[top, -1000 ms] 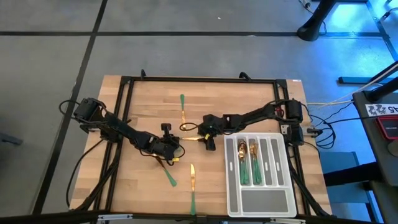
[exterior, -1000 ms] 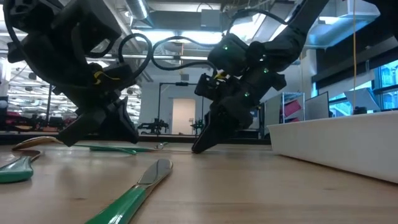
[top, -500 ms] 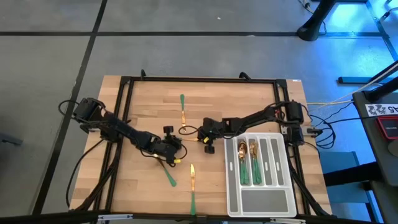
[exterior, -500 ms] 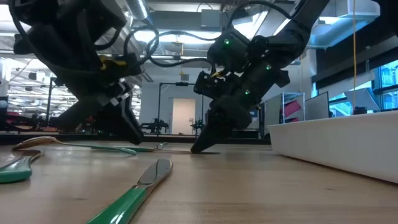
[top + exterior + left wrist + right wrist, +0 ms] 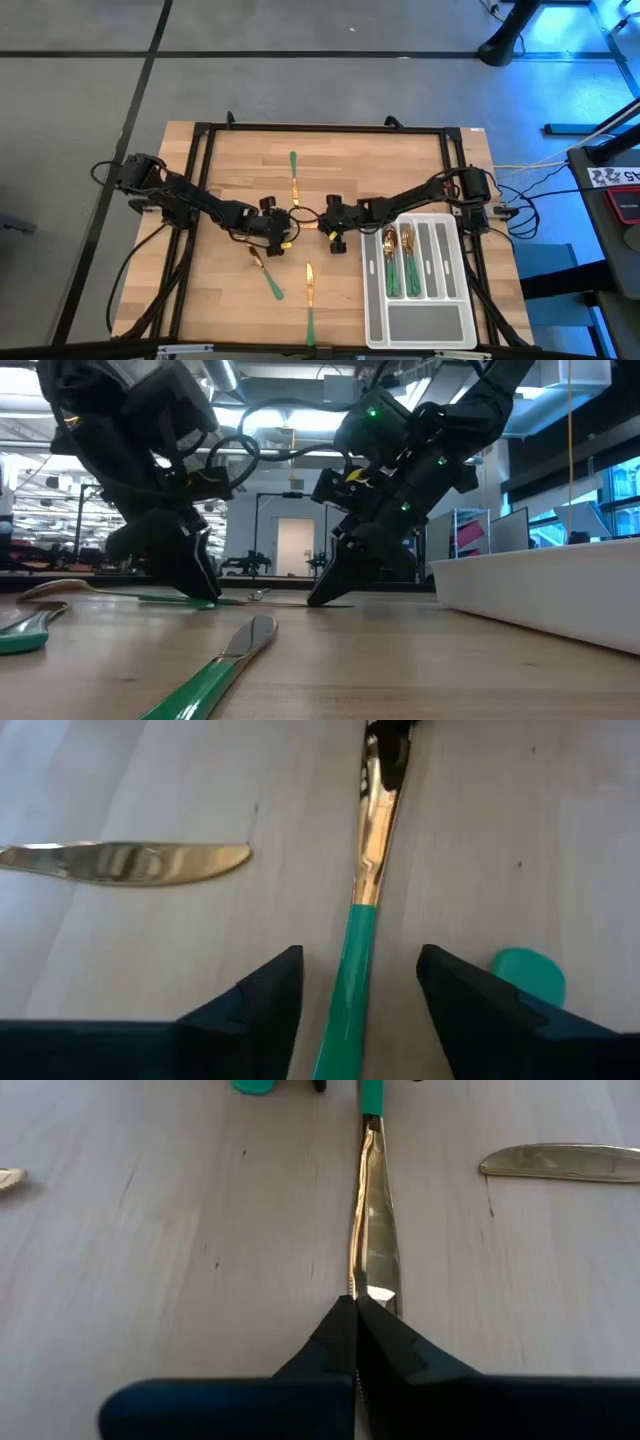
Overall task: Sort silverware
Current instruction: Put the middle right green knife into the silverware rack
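The right end effector (image 5: 355, 1315) is clenched on the gold tip of a knife (image 5: 372, 1230) lying mid-desk. The left end effector (image 5: 355, 982) straddles its green handle, released. I'd lift slowly and level, keeping the thin blade from slipping.

Counted on the table
Four loose silverware (image 5: 309, 300) pieces, several more in one tray (image 5: 417, 322), and two arms.

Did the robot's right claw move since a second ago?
Yes. In the high view the right gripper slid slightly toward the table's front, closer to the loose knife.
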